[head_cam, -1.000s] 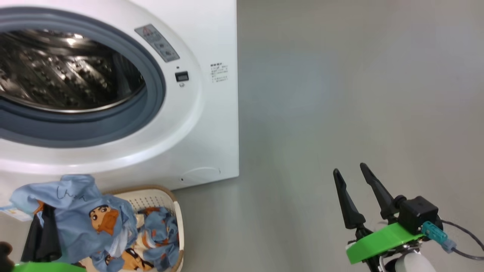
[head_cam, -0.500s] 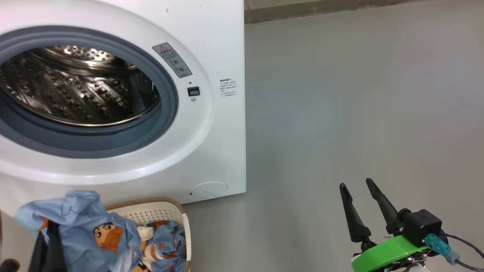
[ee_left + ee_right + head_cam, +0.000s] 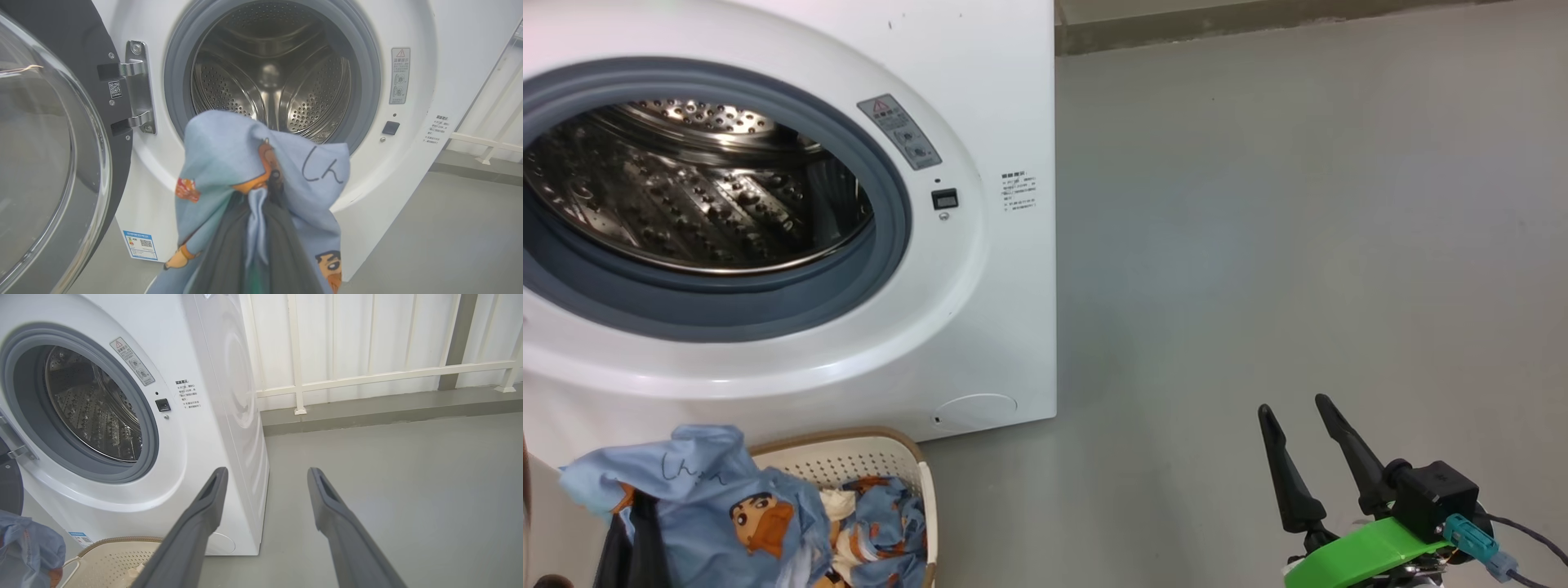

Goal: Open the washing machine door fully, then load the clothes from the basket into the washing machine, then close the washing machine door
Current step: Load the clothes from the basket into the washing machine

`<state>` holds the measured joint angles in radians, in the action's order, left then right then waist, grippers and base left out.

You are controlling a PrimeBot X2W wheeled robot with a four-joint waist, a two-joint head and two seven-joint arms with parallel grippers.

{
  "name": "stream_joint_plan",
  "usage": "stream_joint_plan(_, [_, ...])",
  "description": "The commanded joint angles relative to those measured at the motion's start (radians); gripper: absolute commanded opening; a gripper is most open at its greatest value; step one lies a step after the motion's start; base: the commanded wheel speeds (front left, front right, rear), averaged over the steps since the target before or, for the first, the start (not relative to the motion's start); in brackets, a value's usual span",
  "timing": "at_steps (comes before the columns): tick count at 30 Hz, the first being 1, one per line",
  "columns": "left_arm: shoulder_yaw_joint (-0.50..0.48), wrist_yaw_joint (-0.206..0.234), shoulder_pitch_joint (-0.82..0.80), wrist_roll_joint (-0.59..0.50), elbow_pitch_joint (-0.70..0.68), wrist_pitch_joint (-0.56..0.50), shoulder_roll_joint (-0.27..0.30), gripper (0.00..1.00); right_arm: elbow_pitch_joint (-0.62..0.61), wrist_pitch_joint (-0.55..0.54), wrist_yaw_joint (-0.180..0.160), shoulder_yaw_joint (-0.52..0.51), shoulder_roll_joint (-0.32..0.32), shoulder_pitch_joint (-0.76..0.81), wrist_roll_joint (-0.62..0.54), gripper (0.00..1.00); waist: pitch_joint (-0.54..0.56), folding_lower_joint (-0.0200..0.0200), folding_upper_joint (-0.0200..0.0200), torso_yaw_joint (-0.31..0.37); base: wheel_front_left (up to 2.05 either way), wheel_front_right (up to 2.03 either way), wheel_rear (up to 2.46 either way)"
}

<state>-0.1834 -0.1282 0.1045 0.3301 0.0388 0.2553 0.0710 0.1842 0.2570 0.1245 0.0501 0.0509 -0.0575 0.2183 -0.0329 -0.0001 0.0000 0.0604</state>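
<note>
drum mouth [image 3: 269, 69] unobstructed, straight pass in. washing machine door [image 3: 49, 163] swung out on hinge side. basket [image 3: 849, 459] parked below the mouth. floor [image 3: 1258, 245] right of machine open.

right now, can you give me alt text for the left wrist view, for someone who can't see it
The left gripper, shut on a light blue cartoon-print garment, holds it up in front of the open steel drum of the washing machine. The washing machine door stands swung open at the view's left on its metal hinge.
</note>
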Motion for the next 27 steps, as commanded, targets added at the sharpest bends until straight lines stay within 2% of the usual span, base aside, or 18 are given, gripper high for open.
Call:
stream_joint_plan(1, [-0.037,-0.003,-0.019,-0.007,-0.033,0.006,0.009,0.00,-0.029,0.005,0.006,0.023,-0.001,-0.012,-0.007,1.00,-0.010,0.0001,0.0000,0.002,0.00,0.00,0.00])
stream_joint_plan(10, [-0.013,-0.003,-0.106,-0.006,-0.027,0.006,0.023,0.00,-0.037,0.005,0.006,0.026,-0.001,-0.030,0.002,1.00,-0.074,0.0001,0.0000,0.008,0.00,0.00,0.00])
stream_joint_plan(21, [-0.019,-0.003,-0.353,0.015,0.015,0.006,0.095,0.00,-0.055,0.005,0.006,0.045,-0.001,-0.090,0.005,1.00,-0.221,0.0001,0.0000,0.037,0.00,0.00,0.00])
stream_joint_plan(27, [-0.013,-0.003,-0.514,0.028,0.064,0.006,0.157,0.00,-0.073,0.005,0.006,0.055,-0.001,-0.132,0.007,1.00,-0.328,0.0001,0.0000,0.057,0.00,0.00,0.00])
